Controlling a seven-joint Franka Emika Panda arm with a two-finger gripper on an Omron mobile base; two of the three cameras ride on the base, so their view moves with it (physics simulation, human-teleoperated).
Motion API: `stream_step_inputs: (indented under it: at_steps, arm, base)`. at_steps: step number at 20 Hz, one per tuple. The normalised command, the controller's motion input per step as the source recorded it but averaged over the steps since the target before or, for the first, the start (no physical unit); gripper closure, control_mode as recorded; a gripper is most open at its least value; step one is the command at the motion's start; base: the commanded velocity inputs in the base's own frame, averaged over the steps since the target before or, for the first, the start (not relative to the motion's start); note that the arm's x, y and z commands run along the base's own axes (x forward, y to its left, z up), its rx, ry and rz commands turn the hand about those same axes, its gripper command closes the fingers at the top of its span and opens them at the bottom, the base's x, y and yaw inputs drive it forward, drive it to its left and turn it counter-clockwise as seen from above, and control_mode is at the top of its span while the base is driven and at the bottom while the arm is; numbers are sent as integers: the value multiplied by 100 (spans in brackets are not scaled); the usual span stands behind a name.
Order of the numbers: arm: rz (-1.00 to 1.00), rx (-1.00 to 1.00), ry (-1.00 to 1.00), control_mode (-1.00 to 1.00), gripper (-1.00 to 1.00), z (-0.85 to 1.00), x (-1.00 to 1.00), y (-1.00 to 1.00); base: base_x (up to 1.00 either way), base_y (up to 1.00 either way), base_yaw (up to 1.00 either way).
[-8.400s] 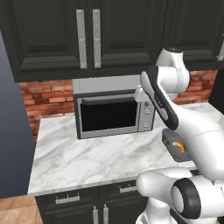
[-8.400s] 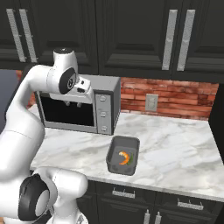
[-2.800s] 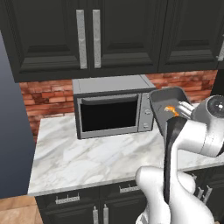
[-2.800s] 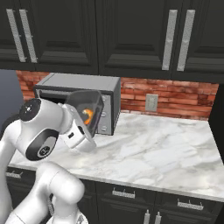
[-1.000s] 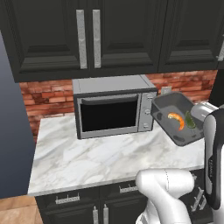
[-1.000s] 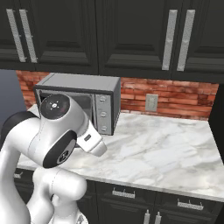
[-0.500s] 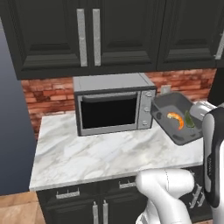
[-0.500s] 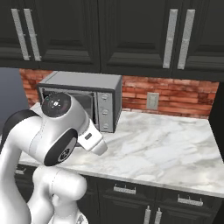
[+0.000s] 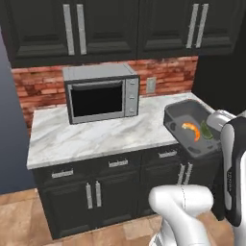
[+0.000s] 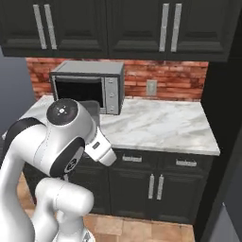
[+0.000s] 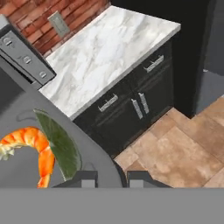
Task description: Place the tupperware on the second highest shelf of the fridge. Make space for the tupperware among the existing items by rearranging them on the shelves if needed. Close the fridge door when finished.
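Note:
My gripper [image 11: 111, 179] is shut on the rim of the tupperware [image 11: 89, 151], a shallow dark grey container. An orange curved piece [image 11: 41, 148] and a green one [image 11: 59, 140] lie inside it. In the left base view the tupperware [image 9: 182, 117] hangs tilted in the air off the counter's right front corner, held from the right by the gripper [image 9: 211, 130]. In the right base view its dark edge [image 10: 92, 109] peeks out behind my arm. Part of the grey fridge shows at the right edge; the shelves and the existing items are out of view.
A steel microwave [image 9: 101, 93] stands on the marble counter [image 9: 96, 134] against a red brick wall. Dark cabinets [image 10: 151, 184] run below and above. A tall dark panel [image 10: 222, 108] closes the counter's right end. Tiled floor [image 11: 175, 148] lies open in front.
The whole picture has shifted: the base has backed away and moved right, so counter and microwave sit farther off and to the left. The tupperware stays held.

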Motion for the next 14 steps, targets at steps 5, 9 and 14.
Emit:
stream_step_inputs:
  at_steps: [5,9,14]
  arm:
    - [0,0,0,100,100,0,0,0]
    - [0,0,0,100,100,0,0,0]
    - [0,0,0,100,100,0,0,0]
  base:
    - [-25,3,-86]
    - [0,5,-95]
    - [0,-5,-82]
